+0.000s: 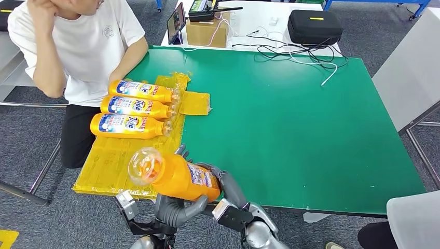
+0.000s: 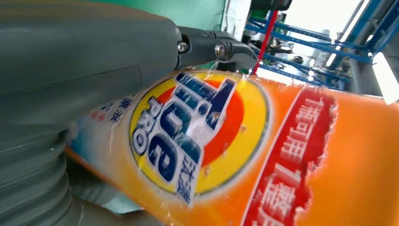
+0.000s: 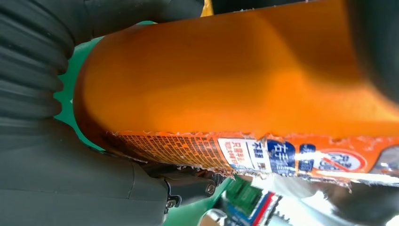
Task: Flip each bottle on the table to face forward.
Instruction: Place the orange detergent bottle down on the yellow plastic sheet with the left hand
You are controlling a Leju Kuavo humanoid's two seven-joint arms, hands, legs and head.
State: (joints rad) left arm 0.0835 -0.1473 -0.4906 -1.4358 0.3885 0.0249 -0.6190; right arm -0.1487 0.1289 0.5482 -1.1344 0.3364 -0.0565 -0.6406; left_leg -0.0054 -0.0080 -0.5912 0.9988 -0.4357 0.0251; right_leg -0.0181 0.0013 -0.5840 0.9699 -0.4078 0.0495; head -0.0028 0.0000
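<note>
A: Both hands on one bottle (image 1: 174, 176), lower centre of head view — left hand (image 1: 179, 207) cupped under it, right hand (image 1: 228, 187) gripping its base end.

B: I see that. Others?

A: Three bottles (image 1: 134, 106) lying on yellow sheet (image 1: 109, 161), upper left, labels up, by a seated person (image 1: 78, 46).

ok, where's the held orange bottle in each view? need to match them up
Head view: held orange bottle low centre, clear end toward the camera, gripped by both hands.
Left wrist view: it crosses the picture, round Tide logo facing the camera.
Right wrist view: its plain orange side and back label.
Shared landmark: the green table, seen as slivers behind the bottle.
</note>
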